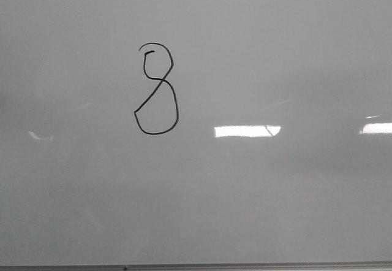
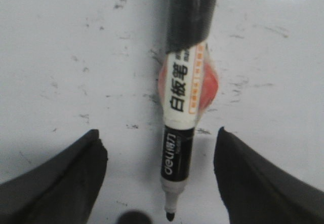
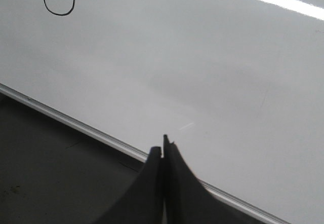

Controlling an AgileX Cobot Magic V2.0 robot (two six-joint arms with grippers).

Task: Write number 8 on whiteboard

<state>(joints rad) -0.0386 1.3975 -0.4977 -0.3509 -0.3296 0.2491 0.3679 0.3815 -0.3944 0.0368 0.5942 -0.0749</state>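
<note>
Sitting left of centre on the large glossy pale grey-white whiteboard (image 1: 275, 191) is the thin black hand-drawn number 8 (image 1: 156, 90), lopsided, small upper loop over a bigger lower one. Bright rectangular light reflections (image 1: 247, 130) streak the board, thin dark edge along its bottom. My left gripper (image 2: 162, 178) fingers are spread wide apart around an uncapped black-and-white whiteboard marker (image 2: 179, 133) without touching it; my right gripper (image 3: 163, 150) fingers are pressed together, empty.
</note>
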